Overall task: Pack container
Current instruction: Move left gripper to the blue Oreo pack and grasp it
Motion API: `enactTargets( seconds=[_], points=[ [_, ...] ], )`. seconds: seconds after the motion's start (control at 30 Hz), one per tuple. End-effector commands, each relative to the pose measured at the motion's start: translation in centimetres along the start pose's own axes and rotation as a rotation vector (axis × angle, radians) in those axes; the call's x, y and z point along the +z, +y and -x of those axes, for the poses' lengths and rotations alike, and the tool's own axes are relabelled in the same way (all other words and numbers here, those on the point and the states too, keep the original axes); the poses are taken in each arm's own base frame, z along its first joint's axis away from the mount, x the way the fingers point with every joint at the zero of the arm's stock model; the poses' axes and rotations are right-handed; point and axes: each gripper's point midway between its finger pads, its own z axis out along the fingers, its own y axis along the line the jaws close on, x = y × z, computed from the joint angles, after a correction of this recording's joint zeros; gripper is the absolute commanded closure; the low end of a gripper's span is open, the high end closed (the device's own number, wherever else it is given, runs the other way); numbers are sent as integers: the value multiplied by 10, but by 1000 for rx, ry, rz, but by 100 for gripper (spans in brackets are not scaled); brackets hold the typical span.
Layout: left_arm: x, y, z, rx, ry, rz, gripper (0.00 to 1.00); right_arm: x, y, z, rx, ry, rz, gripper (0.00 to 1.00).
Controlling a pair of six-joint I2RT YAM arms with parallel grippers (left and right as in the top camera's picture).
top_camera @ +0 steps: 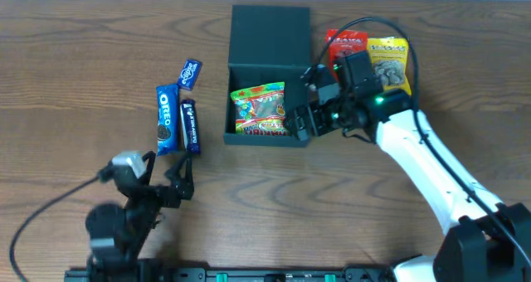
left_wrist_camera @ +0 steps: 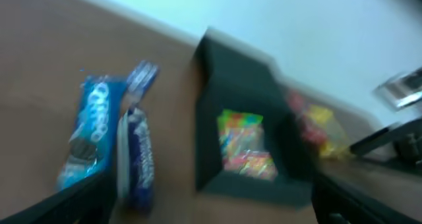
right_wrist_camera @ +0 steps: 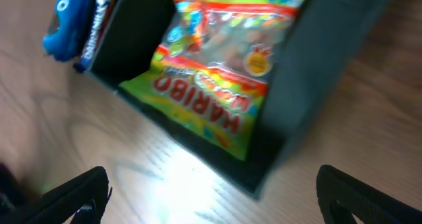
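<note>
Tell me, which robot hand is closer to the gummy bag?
Right. The right gripper is beside the container, next to the gummy bag; the left gripper is far off, near the Oreo pack.

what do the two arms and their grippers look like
Right arm: white links, black wrist; the right gripper is black, with green lights lit near it and a black cable looping above. Left arm: black, with a pale grey block by the black left gripper and a black cable trailing left.
</note>
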Motion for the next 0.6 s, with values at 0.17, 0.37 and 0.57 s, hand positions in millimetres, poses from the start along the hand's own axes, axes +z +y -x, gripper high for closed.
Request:
enactTargets(
  seconds=[0.17, 0.37, 0.57],
  points=[
    [41, 30, 67, 177, 247, 301, 5, -23, -51, 16, 95, -80, -93, 1],
    [106, 59, 54, 142, 388, 330, 5, -32, -73, 21, 79, -113, -130, 1],
    [128, 94, -3, 127, 589, 378, 5, -35, -79, 22, 79, -123, -139, 1]
  ],
)
